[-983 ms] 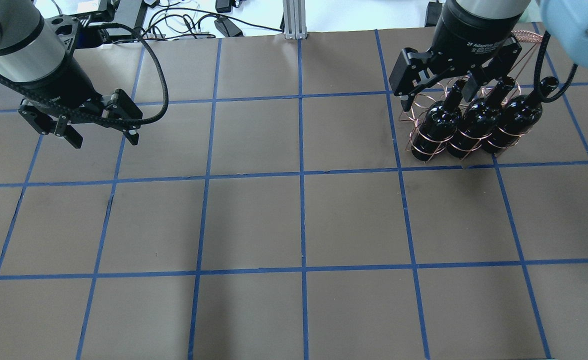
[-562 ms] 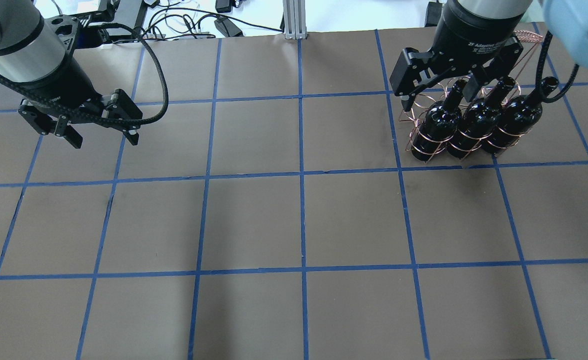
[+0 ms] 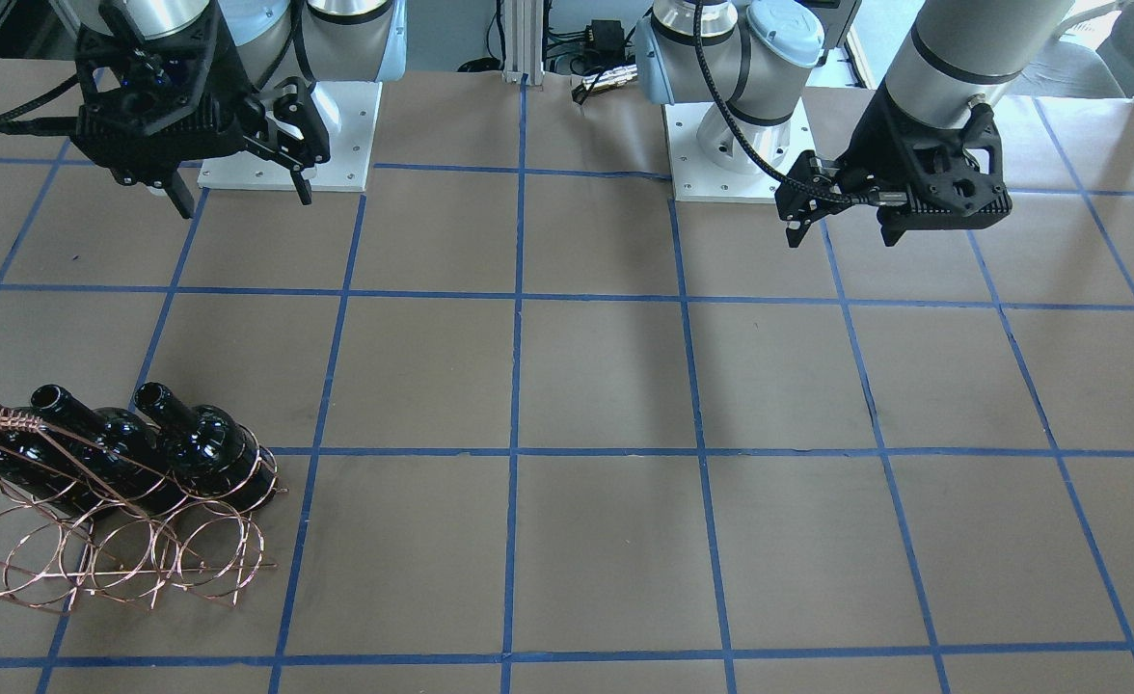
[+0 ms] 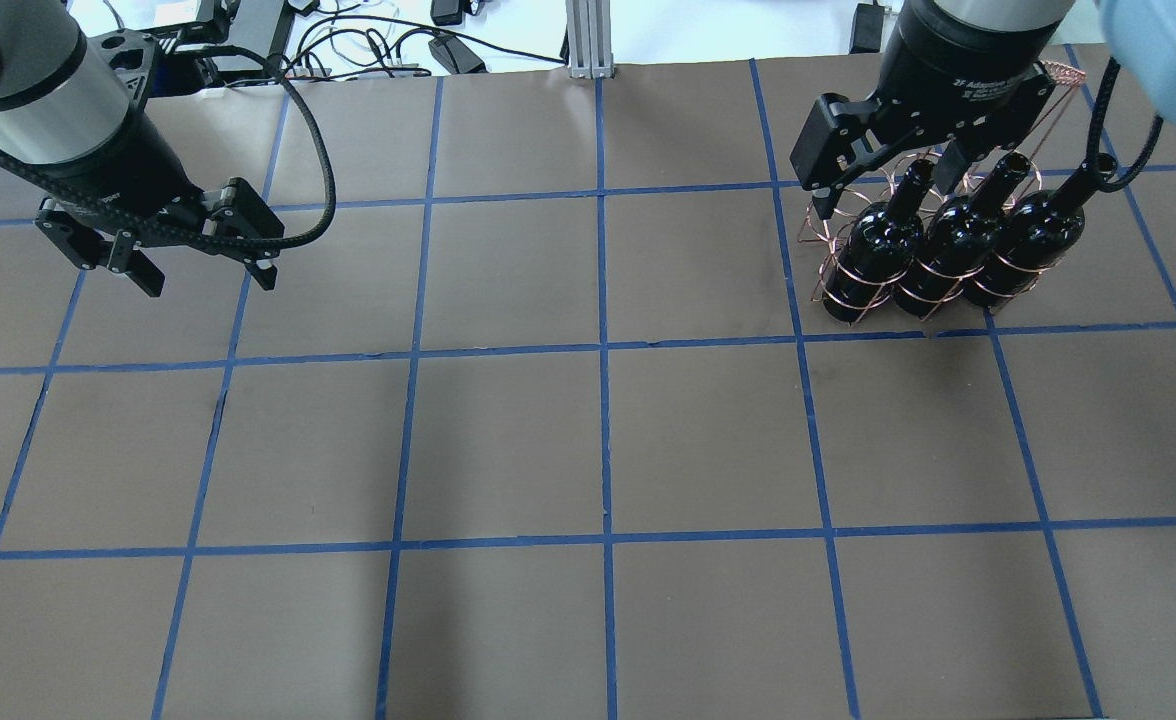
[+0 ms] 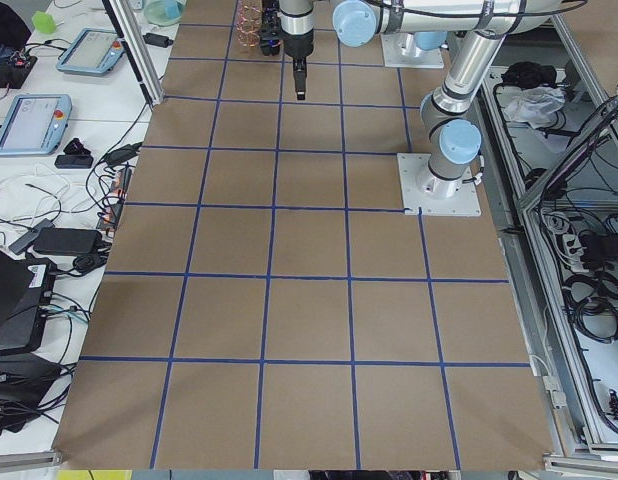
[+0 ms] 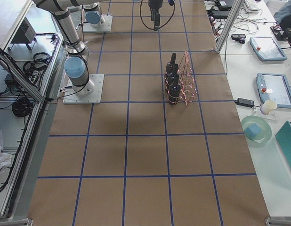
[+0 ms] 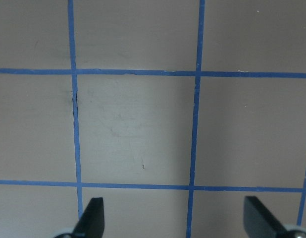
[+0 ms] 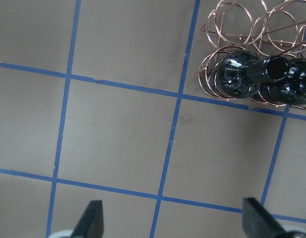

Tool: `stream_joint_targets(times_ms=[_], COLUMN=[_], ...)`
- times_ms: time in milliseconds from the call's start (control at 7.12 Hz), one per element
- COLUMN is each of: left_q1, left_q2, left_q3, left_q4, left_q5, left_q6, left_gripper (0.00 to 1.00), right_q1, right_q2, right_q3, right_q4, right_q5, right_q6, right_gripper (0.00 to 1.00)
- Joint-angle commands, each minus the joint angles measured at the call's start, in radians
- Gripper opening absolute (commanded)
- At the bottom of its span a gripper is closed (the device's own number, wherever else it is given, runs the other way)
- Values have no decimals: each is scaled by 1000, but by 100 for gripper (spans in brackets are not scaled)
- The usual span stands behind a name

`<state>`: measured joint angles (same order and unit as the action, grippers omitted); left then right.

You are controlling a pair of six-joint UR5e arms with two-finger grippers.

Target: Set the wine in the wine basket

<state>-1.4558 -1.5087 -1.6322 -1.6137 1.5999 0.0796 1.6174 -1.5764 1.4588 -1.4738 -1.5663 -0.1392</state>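
Three glossy near-black wine bottles (image 4: 873,255) (image 4: 953,250) (image 4: 1033,235) lean side by side in the copper wire wine basket (image 4: 838,205) at the far right of the table. They also show in the front view (image 3: 205,448), in the basket (image 3: 123,564). My right gripper (image 4: 883,195) hangs open and empty above the bottle necks, clear of them. In the right wrist view (image 8: 173,223) its fingers are spread wide, with the nearest bottle (image 8: 237,77) at the upper right. My left gripper (image 4: 210,285) is open and empty over bare table at the far left.
The table (image 4: 598,440) is brown paper with a blue tape grid. Cables and power bricks (image 4: 448,50) lie beyond its far edge. The basket's twisted handle (image 4: 1058,72) rises beside my right wrist. The arm bases (image 3: 287,145) (image 3: 736,154) stand on white plates.
My right gripper has barely moved above the bottle necks, still open. The bottles, the basket and the left arm have not moved.
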Motion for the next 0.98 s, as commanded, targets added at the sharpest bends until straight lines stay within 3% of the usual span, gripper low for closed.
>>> stream_joint_targets(times_ms=[0, 843], left_q1=[2, 6], left_q2=[1, 1], left_q3=[0, 0], left_q4=[0, 2], left_q5=[0, 0], left_q6=[0, 3], left_gripper=[100, 100], right_q1=[-8, -7], right_q2=[-10, -16], right_q3=[0, 15], right_q4=[4, -7], right_q5=[2, -1], right_q6=[16, 15], right_gripper=[99, 100])
